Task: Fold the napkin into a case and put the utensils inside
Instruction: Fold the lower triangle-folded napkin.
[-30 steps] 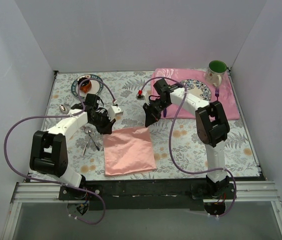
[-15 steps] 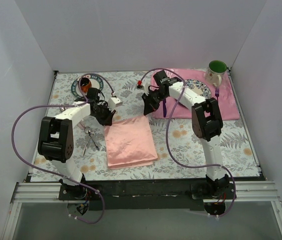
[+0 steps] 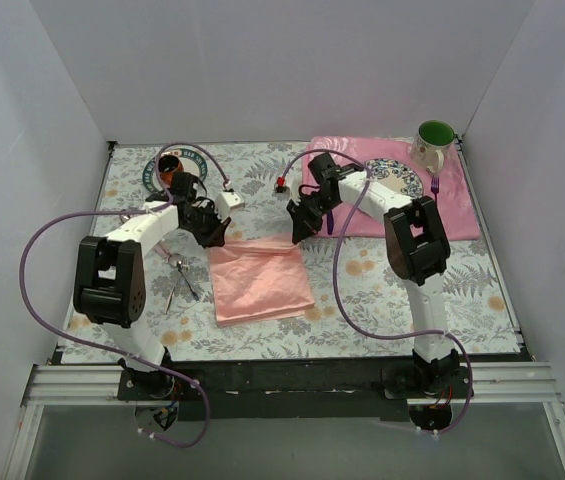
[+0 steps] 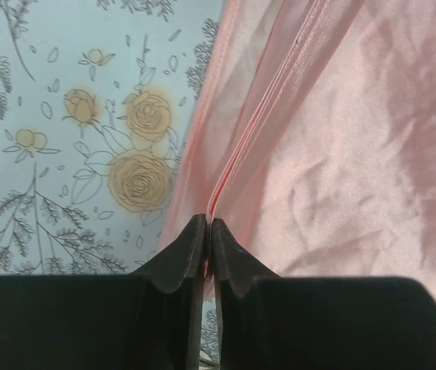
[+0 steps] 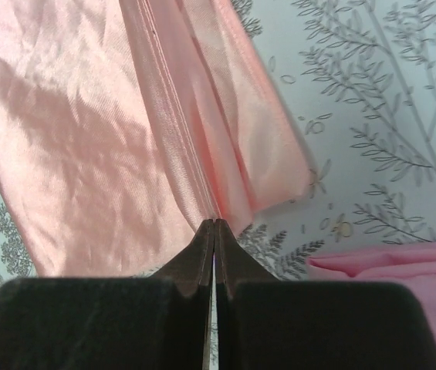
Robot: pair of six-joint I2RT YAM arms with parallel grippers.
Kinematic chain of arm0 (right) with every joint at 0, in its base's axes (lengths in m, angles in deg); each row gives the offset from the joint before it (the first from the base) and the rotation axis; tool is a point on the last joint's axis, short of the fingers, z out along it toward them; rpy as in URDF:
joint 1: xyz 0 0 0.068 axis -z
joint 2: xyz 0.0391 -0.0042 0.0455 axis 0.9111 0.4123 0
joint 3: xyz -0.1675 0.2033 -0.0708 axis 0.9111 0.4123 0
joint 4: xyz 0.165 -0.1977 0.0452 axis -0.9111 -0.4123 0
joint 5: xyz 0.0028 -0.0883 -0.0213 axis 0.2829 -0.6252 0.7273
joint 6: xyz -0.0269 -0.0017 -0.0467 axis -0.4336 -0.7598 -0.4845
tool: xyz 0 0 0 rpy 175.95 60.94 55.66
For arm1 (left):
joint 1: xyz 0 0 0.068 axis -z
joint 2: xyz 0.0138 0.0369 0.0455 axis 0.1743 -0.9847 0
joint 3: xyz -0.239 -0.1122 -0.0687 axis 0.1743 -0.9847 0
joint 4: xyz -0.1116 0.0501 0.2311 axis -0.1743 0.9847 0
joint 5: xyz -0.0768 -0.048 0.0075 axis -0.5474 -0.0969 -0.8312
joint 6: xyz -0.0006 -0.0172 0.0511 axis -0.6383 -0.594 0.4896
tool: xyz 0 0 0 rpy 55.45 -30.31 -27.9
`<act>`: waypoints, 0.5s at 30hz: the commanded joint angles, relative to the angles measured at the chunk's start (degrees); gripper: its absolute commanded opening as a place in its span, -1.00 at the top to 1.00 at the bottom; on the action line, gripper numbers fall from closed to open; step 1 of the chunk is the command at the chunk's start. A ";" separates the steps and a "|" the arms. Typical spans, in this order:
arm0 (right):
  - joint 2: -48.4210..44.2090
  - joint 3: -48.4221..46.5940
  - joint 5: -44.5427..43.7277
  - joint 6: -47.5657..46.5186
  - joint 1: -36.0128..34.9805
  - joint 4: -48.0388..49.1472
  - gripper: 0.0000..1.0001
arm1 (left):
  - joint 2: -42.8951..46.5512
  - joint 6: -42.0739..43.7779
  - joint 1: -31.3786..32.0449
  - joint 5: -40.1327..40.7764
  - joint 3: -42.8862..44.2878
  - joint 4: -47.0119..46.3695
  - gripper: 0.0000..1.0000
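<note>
The salmon-pink napkin (image 3: 260, 282) lies folded in the middle of the table, its far edge lifted and stretched between both grippers. My left gripper (image 3: 214, 237) is shut on the napkin's far left corner (image 4: 225, 173). My right gripper (image 3: 297, 233) is shut on its far right corner (image 5: 202, 166). The layered cloth edge runs straight out from each pair of jaws. The silver utensils (image 3: 180, 277) lie on the table left of the napkin, below my left arm.
A pink placemat (image 3: 372, 215) at the far right holds a patterned plate (image 3: 398, 180), a purple fork (image 3: 434, 184) and a green-lined mug (image 3: 433, 142). A saucer with an orange cup (image 3: 171, 172) stands far left. A small silver object (image 3: 129, 214) lies near the left wall.
Both grippers carried the napkin's far edge away from the arms' bases, then brought it back a little; the cloth now looks shorter, with its far edge raised.
</note>
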 commanded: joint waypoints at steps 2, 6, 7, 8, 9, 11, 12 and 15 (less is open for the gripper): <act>-6.59 3.81 0.25 -2.67 -0.82 1.01 0.97 | 6.88 2.18 0.13 -1.58 -3.84 1.67 0.92; -8.60 5.31 -0.10 -3.28 -1.17 1.37 0.97 | 10.05 2.70 1.18 -1.31 -5.87 1.32 0.92; -9.05 5.75 -0.28 -3.37 -1.35 1.63 0.97 | 11.19 2.88 1.53 -1.14 -6.31 1.32 0.92; -9.31 6.10 -0.63 -3.81 -1.52 1.80 0.97 | 11.63 2.97 1.71 -1.14 -6.92 1.41 0.91; -9.84 6.54 -0.72 -4.07 -1.70 1.80 0.97 | 11.99 3.23 2.23 -0.96 -7.36 1.41 0.90; -10.19 7.07 -0.90 -4.60 -1.96 1.63 0.97 | 13.30 3.41 2.76 -0.79 -8.67 1.50 0.88; -10.63 7.42 -1.07 -5.39 -2.14 1.28 0.97 | 13.66 3.49 3.37 -0.44 -9.12 1.58 0.88; -11.33 8.47 -1.77 -6.27 -2.75 1.63 0.97 | 14.80 3.76 4.17 -0.26 -11.05 1.32 0.86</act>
